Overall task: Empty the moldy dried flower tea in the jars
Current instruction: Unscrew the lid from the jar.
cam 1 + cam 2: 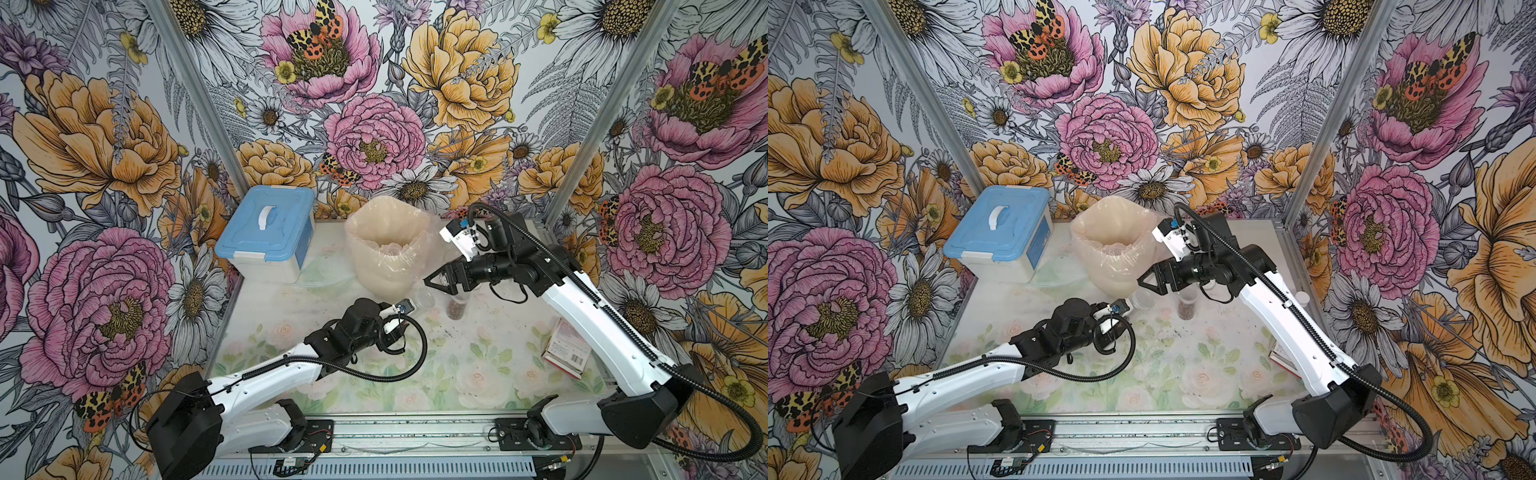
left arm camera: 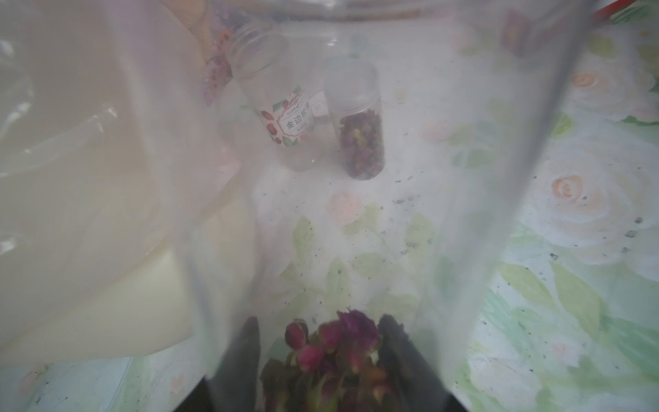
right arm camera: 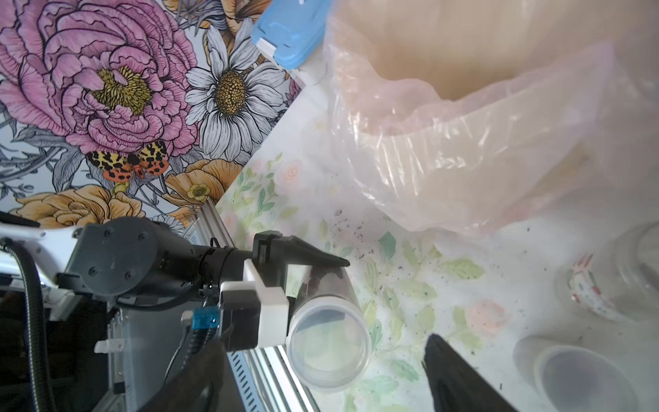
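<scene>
**Clear jar held upright with a lean, its round end facing up**

Just right of centre in a top view, the left gripper carries the held jar roughly upright. Its round end is turned up toward the right gripper. I judge that this pose offers that end for uncapping. I cannot tell for sure whether a lid sits on it.

The left fingers pinch the jar's base from both sides, with the dried flower tea heaped between them. The right gripper's fingers stand wide apart, holding and touching nothing. Near them stand the labelled jar, open and seemingly empty, and the capped jar, part full of buds.
</scene>
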`<action>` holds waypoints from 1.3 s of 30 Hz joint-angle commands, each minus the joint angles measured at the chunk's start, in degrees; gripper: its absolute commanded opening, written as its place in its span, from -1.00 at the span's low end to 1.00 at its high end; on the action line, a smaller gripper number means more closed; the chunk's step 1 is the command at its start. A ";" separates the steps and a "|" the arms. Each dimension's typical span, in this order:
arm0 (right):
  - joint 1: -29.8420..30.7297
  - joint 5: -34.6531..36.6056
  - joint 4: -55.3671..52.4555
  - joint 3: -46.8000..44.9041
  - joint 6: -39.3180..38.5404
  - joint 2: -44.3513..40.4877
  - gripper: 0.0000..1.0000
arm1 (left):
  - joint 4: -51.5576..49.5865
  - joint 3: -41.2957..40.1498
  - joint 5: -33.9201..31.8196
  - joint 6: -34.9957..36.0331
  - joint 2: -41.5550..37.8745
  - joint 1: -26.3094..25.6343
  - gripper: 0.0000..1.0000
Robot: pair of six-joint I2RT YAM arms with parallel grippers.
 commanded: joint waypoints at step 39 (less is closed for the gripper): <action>5.78 1.72 -1.58 -3.06 0.41 3.71 -0.28 | 1.98 -0.90 0.49 1.88 -1.51 -0.10 -0.04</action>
